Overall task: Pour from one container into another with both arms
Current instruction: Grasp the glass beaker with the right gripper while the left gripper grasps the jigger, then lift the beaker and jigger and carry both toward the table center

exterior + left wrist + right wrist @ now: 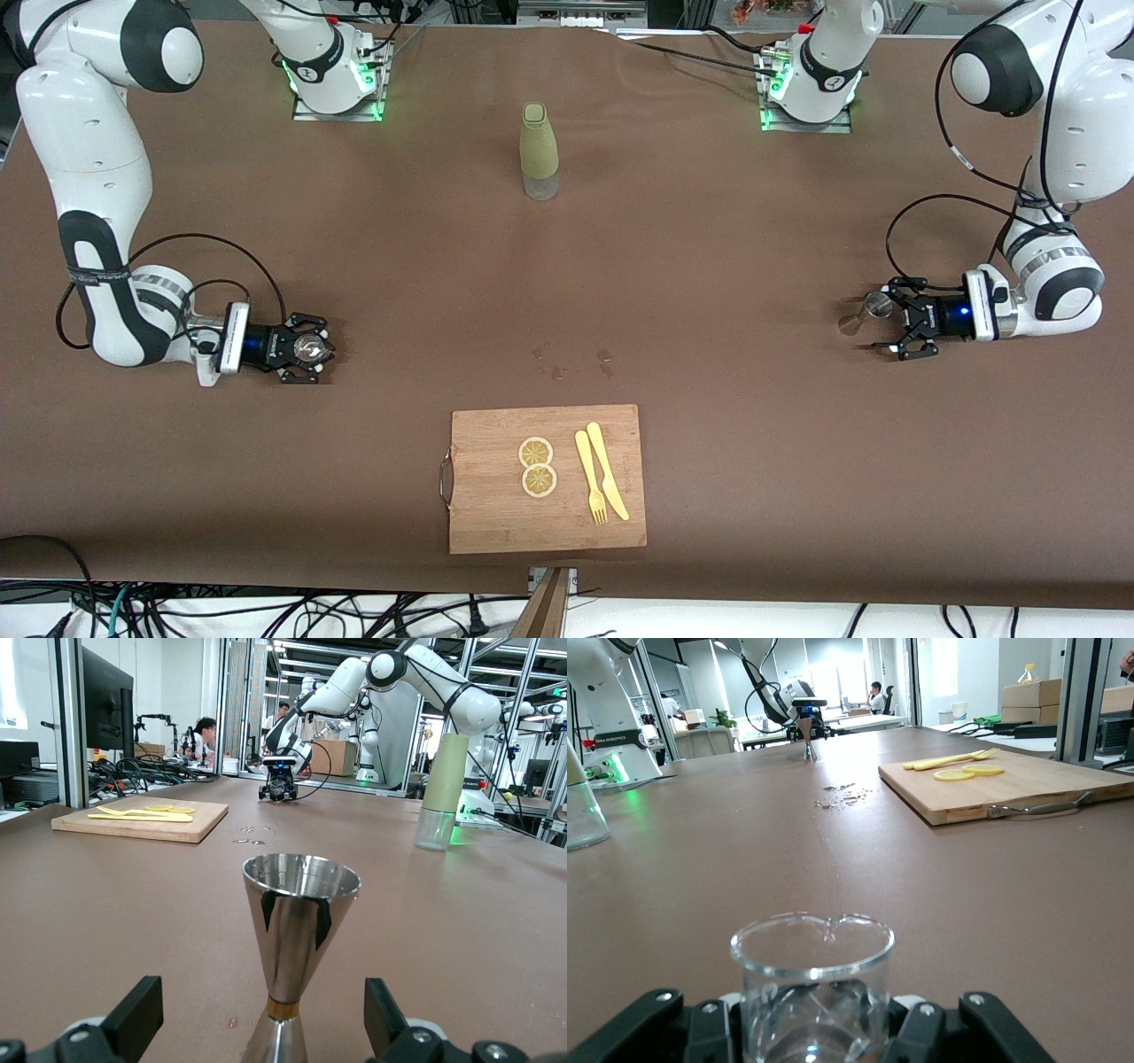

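Pretty clearly a robotics lab, not anyone's kitchen. Two big white jointed robot arms are bolted on lit-up base plates along the top edge of a long brown-covered table. Loose black cables trail along the bottom edge. The wrist views show aluminium framing, dark monitors, cardboard boxes and people at desks.

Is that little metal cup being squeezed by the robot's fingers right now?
No. In the left wrist view the metal cup stands free on the table, with open space between it and each finger.
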Motion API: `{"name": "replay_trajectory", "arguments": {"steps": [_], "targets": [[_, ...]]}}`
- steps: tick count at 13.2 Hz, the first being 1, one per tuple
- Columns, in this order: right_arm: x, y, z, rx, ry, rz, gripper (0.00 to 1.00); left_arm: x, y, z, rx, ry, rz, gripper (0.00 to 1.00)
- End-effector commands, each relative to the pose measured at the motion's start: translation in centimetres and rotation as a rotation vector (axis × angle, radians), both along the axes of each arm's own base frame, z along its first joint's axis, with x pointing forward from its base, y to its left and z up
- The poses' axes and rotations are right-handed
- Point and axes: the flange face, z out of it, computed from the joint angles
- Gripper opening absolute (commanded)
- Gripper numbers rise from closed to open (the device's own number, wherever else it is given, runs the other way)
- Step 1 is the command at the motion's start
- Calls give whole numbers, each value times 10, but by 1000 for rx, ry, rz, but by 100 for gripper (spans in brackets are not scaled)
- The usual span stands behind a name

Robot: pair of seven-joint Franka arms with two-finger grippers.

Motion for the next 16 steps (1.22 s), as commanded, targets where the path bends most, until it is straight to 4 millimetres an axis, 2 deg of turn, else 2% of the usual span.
{"name": "replay_trajectory", "arguments": {"steps": [1, 3, 6, 7, 8, 9, 10, 11, 12, 14, 16], "targets": [[8, 20, 3, 48, 31, 3, 0, 3, -9, -5, -26, -49, -7, 100], [28, 41, 22, 71, 25, 27, 0, 3, -10, -6, -28, -51, -9, 100], [37, 73, 33, 87, 52, 67, 0, 2, -10, -6, -26, -52, -17, 99], [40, 79, 36, 94, 52, 72, 0, 1, -11, -8, -28, -50, -15, 85], [41, 83, 38, 95, 60, 75, 0, 0, -11, -9, -30, -48, -13, 76], [48, 91, 46, 92, 47, 88, 0, -1, -12, -11, -34, -51, -11, 58], [54, 102, 53, 92, 28, 104, 0, -3, -11, -13, -36, -55, -9, 33], [57, 117, 57, 95, 33, 118, 0, -3, -11, -15, -34, -57, -10, 13], [58, 131, 65, 102, 44, 132, 0, -3, -11, -15, -35, -54, -9, 0], [67, 155, 81, 111, 29, 155, 0, -5, -12, -20, -33, -47, -11, 0], [79, 171, 102, 98, 25, 172, 0, -4, -12, -19, -31, -39, -10, 0]]}}
